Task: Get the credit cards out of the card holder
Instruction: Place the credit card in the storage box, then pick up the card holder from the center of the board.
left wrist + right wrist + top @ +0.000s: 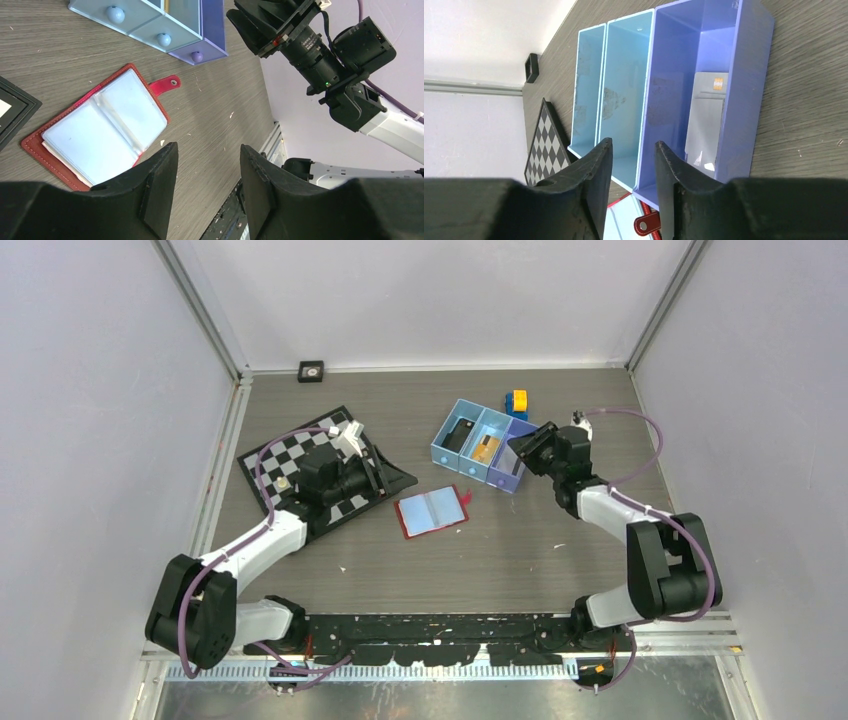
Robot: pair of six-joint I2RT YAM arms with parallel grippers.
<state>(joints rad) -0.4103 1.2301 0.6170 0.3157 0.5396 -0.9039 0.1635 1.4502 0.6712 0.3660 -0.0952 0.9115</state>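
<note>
1. Red folding card holder point(432, 511) lies open mid-table; pockets seemingly empty.
2. Grey-silver plastic credit card point(706, 117) sits in purple tray compartment point(751, 75); drop-off stage; left gripper point(208, 155), right gripper point(633, 150) gape empty.
3. Next: recheck pockets.

This looks like a robotics lab test cell. A grey wood-grain bench point(420, 570) is boxed in by plain pale panels point(100, 390) on aluminium posts point(202, 310). A left arm point(255, 545) and a right arm point(610, 508) are bolted along the near edge, with purple cables point(660, 445) looping off them. A black-and-white checkerboard point(285, 455) lies at the left.
</note>
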